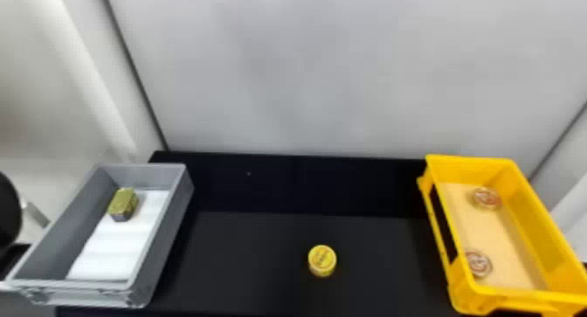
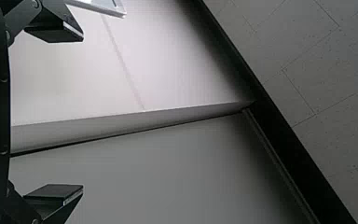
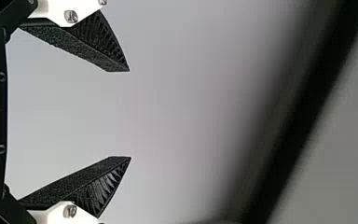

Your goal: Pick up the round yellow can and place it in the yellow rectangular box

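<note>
On the near part of the black desk [image 1: 244,259], right of the middle, the round yellow can [image 1: 322,260] stands upright, well apart from both boxes. The right hand [image 3: 129,114] is spread with nothing in its grip, and so is the left hand [image 2: 82,113]. A crooked approach could knock the can over or send it rolling, perhaps off the near edge. Over the yellow box [image 1: 528,207], too low a carry might catch its left rim, and a careless drop could hit the near tin [image 1: 479,263] or the far tin [image 1: 487,198]. There's bare desk all round the can — good room to close in — and open floor between the two tins.
</note>
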Robot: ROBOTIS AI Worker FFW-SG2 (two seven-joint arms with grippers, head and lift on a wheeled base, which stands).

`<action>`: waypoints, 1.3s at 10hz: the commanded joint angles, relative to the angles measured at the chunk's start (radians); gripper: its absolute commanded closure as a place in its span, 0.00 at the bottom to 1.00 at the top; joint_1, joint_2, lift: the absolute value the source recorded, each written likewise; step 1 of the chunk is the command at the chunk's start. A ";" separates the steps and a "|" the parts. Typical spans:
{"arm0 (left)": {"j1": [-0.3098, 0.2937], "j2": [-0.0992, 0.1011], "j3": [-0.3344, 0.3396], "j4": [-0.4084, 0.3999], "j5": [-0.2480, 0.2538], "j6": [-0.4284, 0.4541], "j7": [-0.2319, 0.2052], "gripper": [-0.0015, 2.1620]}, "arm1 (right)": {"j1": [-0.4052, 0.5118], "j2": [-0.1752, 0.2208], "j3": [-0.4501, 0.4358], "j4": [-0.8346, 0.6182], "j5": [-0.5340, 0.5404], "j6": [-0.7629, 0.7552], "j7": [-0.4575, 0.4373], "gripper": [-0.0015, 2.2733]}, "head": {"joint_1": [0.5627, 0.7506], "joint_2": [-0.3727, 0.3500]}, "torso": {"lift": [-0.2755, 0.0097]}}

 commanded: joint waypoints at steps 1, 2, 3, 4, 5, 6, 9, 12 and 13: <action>-0.001 0.000 -0.001 -0.001 0.000 0.006 -0.001 0.06 | 0.008 0.080 -0.049 0.039 -0.105 0.308 0.026 0.05 | 0.70 0.59 | 0.96; 0.001 0.000 -0.001 -0.001 0.000 0.008 -0.003 0.06 | 0.025 0.086 -0.063 0.082 -0.171 0.351 0.037 0.05 | 0.70 0.59 | 0.96; 0.002 0.000 -0.001 -0.001 0.000 0.008 -0.001 0.06 | 0.034 0.093 -0.078 0.138 -0.252 0.433 0.037 0.06 | 0.70 0.59 | 0.96; 0.001 0.000 -0.001 -0.001 0.000 0.008 -0.001 0.06 | 0.050 0.089 -0.083 0.193 -0.329 0.464 0.040 0.06 | 0.70 0.59 | 0.96; 0.002 0.000 -0.001 -0.001 0.002 0.009 -0.001 0.06 | 0.074 0.089 -0.088 0.245 -0.393 0.464 0.040 0.06 | 0.70 0.59 | 0.96; 0.002 0.000 -0.001 -0.001 0.003 0.009 -0.001 0.06 | 0.099 0.089 -0.092 0.285 -0.456 0.470 0.042 0.06 | 0.70 0.59 | 0.96; 0.004 -0.002 -0.003 -0.001 0.005 0.011 -0.003 0.06 | 0.139 0.085 -0.069 0.420 -0.614 0.535 0.061 0.07 | 0.70 0.59 | 0.96; 0.004 -0.005 -0.004 -0.001 0.008 0.009 -0.003 0.06 | 0.205 0.082 -0.014 0.515 -0.594 0.518 0.232 0.07 | 0.70 0.59 | 0.96; 0.002 -0.005 -0.006 -0.001 0.008 0.009 -0.003 0.06 | 0.215 0.082 0.004 0.538 -0.505 0.536 0.364 0.06 | 0.70 0.59 | 0.96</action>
